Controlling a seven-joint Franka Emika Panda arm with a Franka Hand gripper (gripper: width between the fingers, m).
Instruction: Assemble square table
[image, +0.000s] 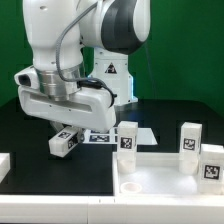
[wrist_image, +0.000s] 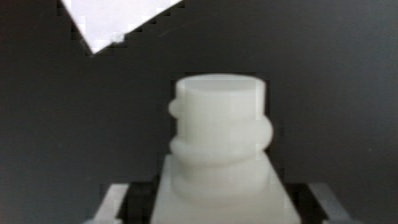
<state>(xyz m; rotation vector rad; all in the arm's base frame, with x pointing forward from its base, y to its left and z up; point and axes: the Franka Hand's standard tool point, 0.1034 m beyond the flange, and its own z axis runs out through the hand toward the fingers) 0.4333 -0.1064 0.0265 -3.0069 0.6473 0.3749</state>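
Note:
My gripper (image: 67, 134) is shut on a short white table leg (image: 64, 143) with a black-and-white tag, held tilted just above the black table, at the exterior view's left of the tabletop. In the wrist view this leg (wrist_image: 219, 140) sits between the two fingers (wrist_image: 121, 202), its rounded stepped end pointing away from the camera. The white square tabletop (image: 165, 188) lies at the front right with its rim up. Three tagged legs stand upright on it: one at its far left corner (image: 128, 138), one at the far right (image: 189, 138), one nearer on the right (image: 211, 164).
The marker board (image: 142, 133) lies flat behind the tabletop, partly under my arm; its corner (wrist_image: 118, 20) shows in the wrist view. A white part (image: 5, 166) lies at the exterior view's left edge. The robot base with a tag (image: 110, 70) stands behind.

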